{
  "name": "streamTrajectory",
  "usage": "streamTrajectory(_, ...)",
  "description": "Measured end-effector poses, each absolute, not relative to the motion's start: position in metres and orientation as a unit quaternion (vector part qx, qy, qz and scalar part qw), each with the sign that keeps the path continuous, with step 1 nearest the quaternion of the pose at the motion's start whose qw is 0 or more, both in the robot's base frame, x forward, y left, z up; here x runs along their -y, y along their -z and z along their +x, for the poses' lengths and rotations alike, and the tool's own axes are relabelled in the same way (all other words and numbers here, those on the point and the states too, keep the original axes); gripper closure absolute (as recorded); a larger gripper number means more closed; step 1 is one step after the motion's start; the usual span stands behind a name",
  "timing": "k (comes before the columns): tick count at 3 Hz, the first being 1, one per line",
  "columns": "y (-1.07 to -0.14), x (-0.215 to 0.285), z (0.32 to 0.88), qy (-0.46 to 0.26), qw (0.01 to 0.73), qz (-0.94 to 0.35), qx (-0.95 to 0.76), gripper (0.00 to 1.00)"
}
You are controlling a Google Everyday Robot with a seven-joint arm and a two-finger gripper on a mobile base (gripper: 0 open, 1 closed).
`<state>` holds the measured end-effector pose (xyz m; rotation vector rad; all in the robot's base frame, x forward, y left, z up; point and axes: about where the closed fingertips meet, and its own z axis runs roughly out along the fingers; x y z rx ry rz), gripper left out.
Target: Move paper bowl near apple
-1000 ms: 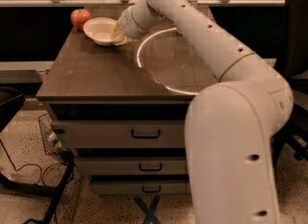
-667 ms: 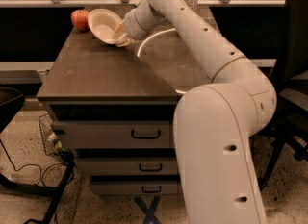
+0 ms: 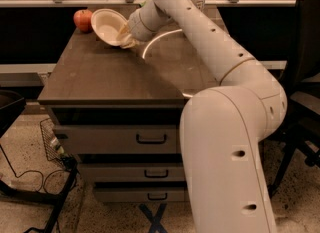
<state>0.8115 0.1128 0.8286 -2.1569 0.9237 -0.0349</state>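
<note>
No text, label, brand, number or sign readable anywhere in room. Paper bowl [image 3: 106, 24], apple [image 3: 83, 19], white arm [image 3: 225, 62], drawer fronts [image 3: 100, 139]: all plain as far as can be told. Gripper [image 3: 125, 38] over far left of cabinet top [image 3: 110, 77], opening at tilted bowl's rim, bowl just beside apple.

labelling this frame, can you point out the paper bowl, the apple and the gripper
paper bowl [image 3: 107, 24]: camera view, inside of the tilted bowl
apple [image 3: 82, 20]: camera view, its red front side
gripper [image 3: 125, 37]: camera view, fingertips opening at the bowl's right rim
</note>
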Motion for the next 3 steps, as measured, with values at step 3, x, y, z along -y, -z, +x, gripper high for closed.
streamTrajectory(3, -0.8304, -0.1151, 0.8111, 0.012, 0.386, -0.848, -0.362, 0.00)
